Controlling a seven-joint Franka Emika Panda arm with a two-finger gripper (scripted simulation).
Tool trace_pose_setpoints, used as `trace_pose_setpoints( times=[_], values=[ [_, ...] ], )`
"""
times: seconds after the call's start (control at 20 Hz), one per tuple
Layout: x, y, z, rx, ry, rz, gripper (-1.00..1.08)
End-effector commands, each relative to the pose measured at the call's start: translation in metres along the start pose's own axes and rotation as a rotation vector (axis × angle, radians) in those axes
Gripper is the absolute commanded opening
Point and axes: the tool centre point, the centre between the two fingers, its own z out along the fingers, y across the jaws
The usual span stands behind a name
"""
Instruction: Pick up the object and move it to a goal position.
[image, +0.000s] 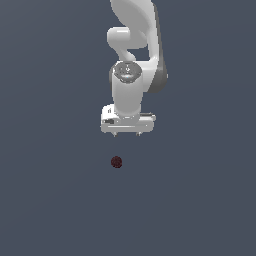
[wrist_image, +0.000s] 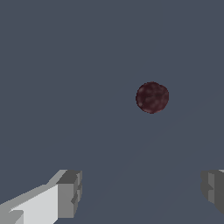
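Observation:
The object (image: 116, 162) is a small dark maroon ball with a mottled surface, lying on the flat grey ground. The wrist view shows the object (wrist_image: 152, 97) alone on that ground, apart from both fingers. My white gripper (image: 127, 135) hangs above it and slightly toward the exterior view's right, pointing down. Its jaws stand wide apart and hold nothing. In the wrist view the gripper (wrist_image: 142, 194) shows two grey fingertips (wrist_image: 70, 192) far apart at the frame's edge.
The white arm (image: 135, 45) rises behind the gripper at the top of the exterior view. Plain dark grey ground (image: 50, 200) spreads all around.

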Motion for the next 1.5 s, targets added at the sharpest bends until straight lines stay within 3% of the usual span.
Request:
trace_pose_setpoints(
  times=[0.0, 0.4, 1.45],
  values=[
    [0.002, 0.001, 0.002, -0.001, 0.000, -0.026, 1.00],
    [0.011, 0.007, 0.011, -0.006, 0.005, -0.169, 1.00],
    [0.044, 0.031, 0.048, -0.016, 0.023, -0.713, 1.00]
  ],
)
